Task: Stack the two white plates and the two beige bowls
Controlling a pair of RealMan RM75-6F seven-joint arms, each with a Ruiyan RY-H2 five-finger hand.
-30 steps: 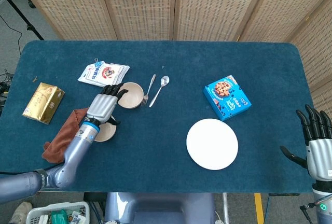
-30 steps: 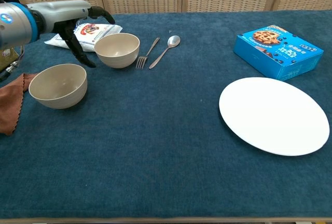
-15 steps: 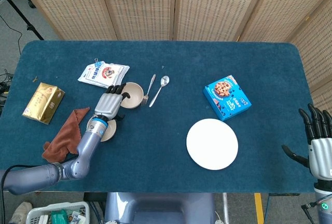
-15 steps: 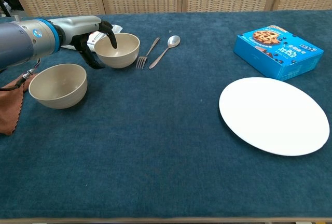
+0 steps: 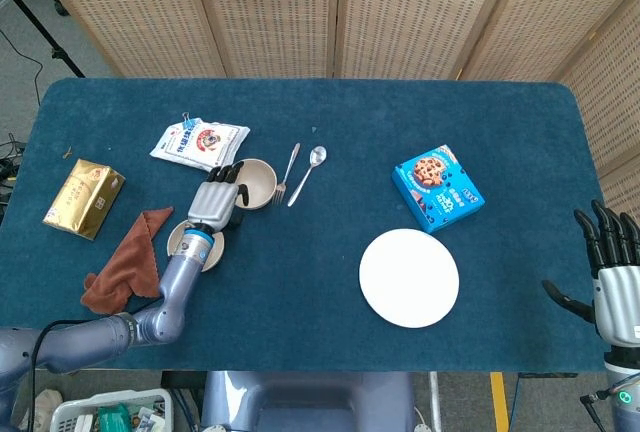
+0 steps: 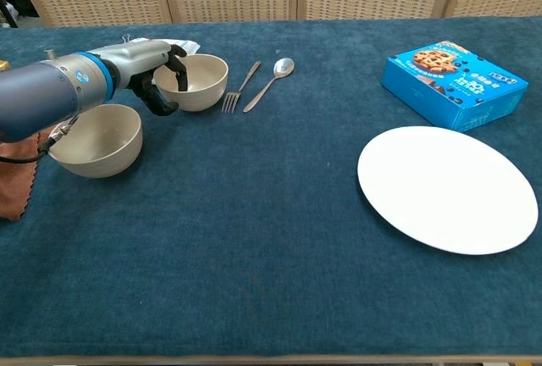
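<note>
Two beige bowls stand at the left of the table. The far bowl [image 5: 260, 181] [image 6: 201, 80] has my left hand [image 5: 217, 202] [image 6: 159, 79] at its left rim, fingers hooked inside and thumb outside, pinching the rim. The near bowl [image 5: 181, 239] [image 6: 96, 139] sits just below, partly hidden by my left forearm in the head view. One white plate [image 5: 409, 277] [image 6: 447, 188] lies flat at the right; I see no second plate apart from it. My right hand [image 5: 612, 274] hangs off the table's right edge, fingers spread, holding nothing.
A fork [image 5: 288, 172] [image 6: 240, 87] and a spoon [image 5: 309, 171] [image 6: 272, 80] lie right of the far bowl. A blue cookie box [image 5: 437, 187] [image 6: 454, 82] sits behind the plate. A snack bag [image 5: 200, 142], a gold packet [image 5: 84, 197] and a brown cloth [image 5: 124, 262] occupy the left.
My left hand moved down onto the far bowl's rim and closed its fingers over it. The right hand stayed still at the frame's edge.
</note>
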